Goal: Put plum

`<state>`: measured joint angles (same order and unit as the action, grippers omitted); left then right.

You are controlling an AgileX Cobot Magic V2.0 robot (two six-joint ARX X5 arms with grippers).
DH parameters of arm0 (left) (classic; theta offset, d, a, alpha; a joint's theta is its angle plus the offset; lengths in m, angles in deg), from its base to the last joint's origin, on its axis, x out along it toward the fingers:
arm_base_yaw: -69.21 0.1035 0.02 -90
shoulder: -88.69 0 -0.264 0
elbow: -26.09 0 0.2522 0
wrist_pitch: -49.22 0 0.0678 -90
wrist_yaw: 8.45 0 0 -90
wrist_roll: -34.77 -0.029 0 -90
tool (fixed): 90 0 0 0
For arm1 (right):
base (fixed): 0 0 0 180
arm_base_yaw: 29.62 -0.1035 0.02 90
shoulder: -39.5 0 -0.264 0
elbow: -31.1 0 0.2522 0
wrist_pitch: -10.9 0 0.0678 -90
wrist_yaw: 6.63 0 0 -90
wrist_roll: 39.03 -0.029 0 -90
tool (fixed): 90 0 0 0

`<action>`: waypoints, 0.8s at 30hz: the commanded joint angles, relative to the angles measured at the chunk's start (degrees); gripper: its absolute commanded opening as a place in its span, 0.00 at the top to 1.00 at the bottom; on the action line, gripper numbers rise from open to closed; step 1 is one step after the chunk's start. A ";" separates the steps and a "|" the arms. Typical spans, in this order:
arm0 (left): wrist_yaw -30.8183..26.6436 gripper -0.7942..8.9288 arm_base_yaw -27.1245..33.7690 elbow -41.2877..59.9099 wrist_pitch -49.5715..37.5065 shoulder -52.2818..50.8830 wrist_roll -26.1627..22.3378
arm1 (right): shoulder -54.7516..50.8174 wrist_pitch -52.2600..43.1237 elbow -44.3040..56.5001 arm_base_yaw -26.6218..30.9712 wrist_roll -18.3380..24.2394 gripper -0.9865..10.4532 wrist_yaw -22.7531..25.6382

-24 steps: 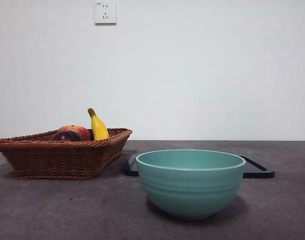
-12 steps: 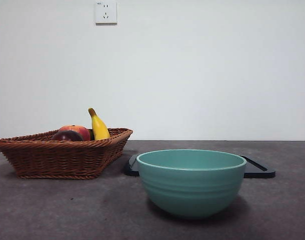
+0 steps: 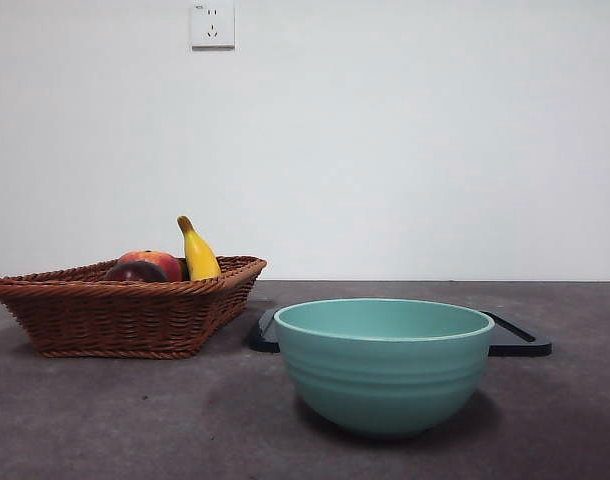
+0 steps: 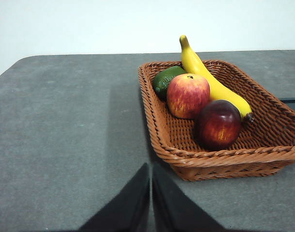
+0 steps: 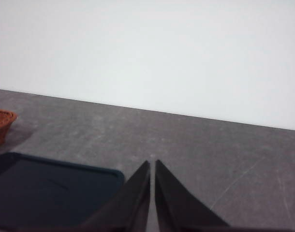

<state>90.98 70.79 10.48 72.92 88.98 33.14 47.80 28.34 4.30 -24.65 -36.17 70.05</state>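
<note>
The plum (image 4: 217,124) (round, no readable long axis) lies in the basket (image 4: 162,130), at the apple's (image 4: 188,95) five o'clock. Both grippers (image 4: 151,166) (image 5: 152,163) are closed and empty.

Even, soft room light, no harsh glare. Bowl (image 3: 383,362) & basket (image 3: 125,312) throw faint blurry shadows on the table (image 3: 135,420); plum (image 4: 217,124) shows a small sheen. Right wrist pic a bit soft/hazy, others sharp.

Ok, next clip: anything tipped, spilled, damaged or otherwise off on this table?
Nothing stands out. The plum, a red fruit, a banana and a green fruit lie inside the wicker basket. The teal bowl stands upright, with a dark tray flat behind it. Both grippers are shut, holding nothing.
</note>
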 commanded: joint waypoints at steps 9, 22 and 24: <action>0.72 0.91 0.00 1.18 0.37 -0.13 -0.44 | -6.54 -1.60 9.81 -2.71 0.42 0.91 0.50; 0.72 0.91 0.00 1.18 0.39 -0.13 -0.44 | -8.09 1.29 12.41 -6.10 0.11 0.91 2.01; 0.72 0.91 0.00 1.18 0.37 -0.13 -0.44 | -8.09 3.32 12.41 -6.10 -0.13 0.91 3.19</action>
<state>90.98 70.81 10.48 72.92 88.98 33.14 39.80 31.55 16.43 -30.70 -36.24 72.87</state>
